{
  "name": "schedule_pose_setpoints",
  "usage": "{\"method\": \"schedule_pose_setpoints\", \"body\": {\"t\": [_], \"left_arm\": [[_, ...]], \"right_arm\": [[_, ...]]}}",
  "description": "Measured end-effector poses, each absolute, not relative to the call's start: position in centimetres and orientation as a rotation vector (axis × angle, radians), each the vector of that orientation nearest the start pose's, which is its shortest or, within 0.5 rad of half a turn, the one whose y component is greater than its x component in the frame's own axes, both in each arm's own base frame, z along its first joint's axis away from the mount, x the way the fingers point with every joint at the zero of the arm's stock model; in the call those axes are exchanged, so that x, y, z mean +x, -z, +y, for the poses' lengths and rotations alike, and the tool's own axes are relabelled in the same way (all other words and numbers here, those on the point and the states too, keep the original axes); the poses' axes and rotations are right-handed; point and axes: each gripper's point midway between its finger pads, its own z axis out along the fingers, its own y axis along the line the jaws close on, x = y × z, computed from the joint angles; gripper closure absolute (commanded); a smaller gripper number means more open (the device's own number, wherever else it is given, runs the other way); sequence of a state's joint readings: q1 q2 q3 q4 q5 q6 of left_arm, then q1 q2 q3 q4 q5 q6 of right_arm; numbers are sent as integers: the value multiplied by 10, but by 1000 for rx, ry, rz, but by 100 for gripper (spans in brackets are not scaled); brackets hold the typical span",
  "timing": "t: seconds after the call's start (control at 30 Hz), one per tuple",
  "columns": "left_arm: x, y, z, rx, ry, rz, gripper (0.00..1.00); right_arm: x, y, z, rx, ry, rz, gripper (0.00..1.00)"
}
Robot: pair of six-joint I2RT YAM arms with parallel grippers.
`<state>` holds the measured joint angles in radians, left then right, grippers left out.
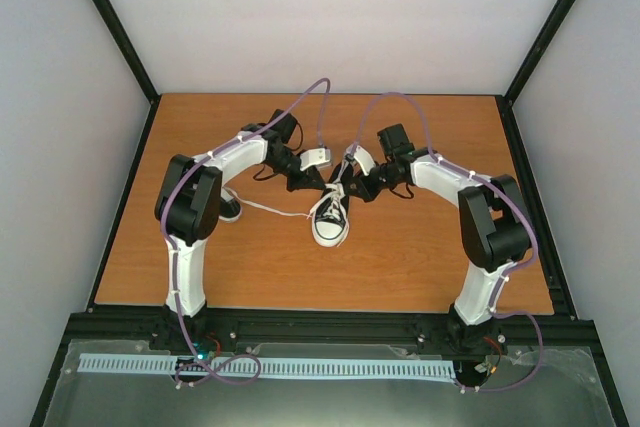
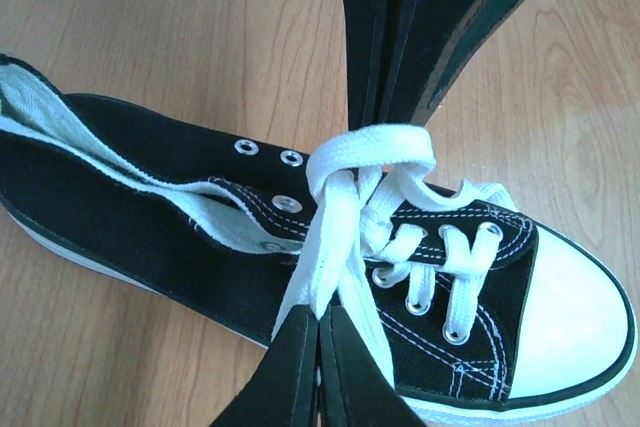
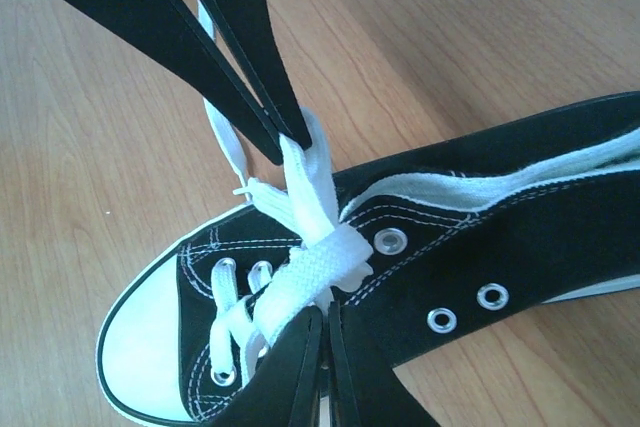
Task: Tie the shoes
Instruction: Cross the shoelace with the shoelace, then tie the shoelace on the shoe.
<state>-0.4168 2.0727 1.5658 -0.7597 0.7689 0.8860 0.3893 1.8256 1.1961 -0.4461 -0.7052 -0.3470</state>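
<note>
One black sneaker with a white toe cap stands mid-table, toe toward the arms. Its white laces are crossed into a knot over the top eyelets. My left gripper is shut on one lace strand just left of the knot. My right gripper is shut on the other strand from the opposite side. In the top view both grippers meet above the shoe's tongue. The second shoe is mostly hidden behind my left arm.
A loose lace trails across the wooden table from the left arm's side toward the middle shoe. Grey walls and a black frame enclose the table on three sides.
</note>
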Motion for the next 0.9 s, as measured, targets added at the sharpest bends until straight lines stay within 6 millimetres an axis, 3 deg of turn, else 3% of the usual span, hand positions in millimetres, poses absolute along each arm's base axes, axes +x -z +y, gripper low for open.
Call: {"method": "schedule_pose_setpoints", "body": {"t": [0.3, 0.7, 0.9], "left_arm": [[355, -70, -279, 1674, 865, 1995, 99], [358, -62, -267, 1691, 763, 2057, 99], [358, -57, -259, 1675, 723, 2129, 99]], "right_arm": [[349, -91, 256, -1087, -885, 2288, 96], [358, -89, 246, -988, -808, 2337, 97], [348, -75, 231, -896, -758, 2422, 97]]}}
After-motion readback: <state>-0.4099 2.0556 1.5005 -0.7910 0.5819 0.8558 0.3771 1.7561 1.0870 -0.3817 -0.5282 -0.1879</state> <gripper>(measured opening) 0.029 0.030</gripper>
